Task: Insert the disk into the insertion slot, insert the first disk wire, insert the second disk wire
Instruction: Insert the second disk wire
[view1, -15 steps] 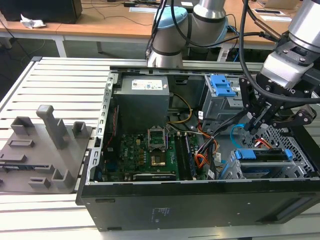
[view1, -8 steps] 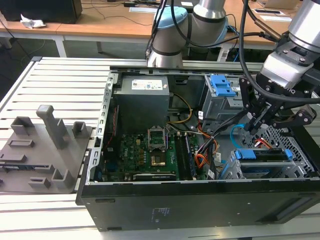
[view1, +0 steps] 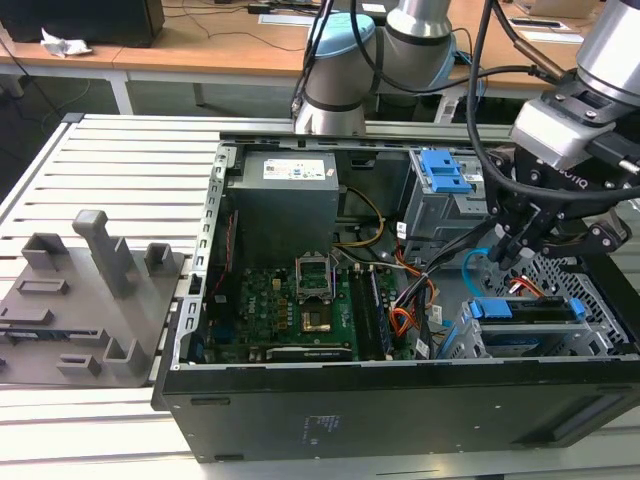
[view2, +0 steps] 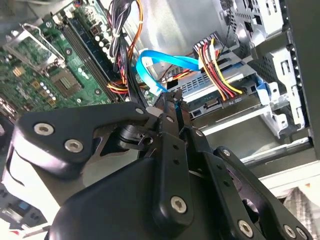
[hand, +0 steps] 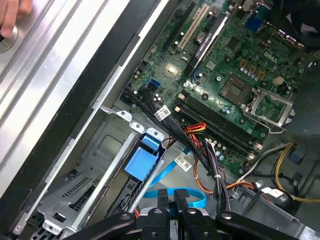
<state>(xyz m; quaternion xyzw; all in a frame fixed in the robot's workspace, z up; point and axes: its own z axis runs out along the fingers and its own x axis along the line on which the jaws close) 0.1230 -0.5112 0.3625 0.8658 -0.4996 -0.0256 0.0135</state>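
The disk (view1: 527, 310), blue-framed, already sits in the insertion slot (view1: 560, 335) at the exterior view's near right corner of the open computer case (view1: 400, 400), and the first disk wire (view2: 220, 80) reaches its rear edge. The hand (view2: 172, 107) hangs just above that edge with its fingers (hand: 162, 197) pressed nearly together. The second disk wire (view2: 160, 62) loops right beside them, though whether they pinch it I cannot tell.
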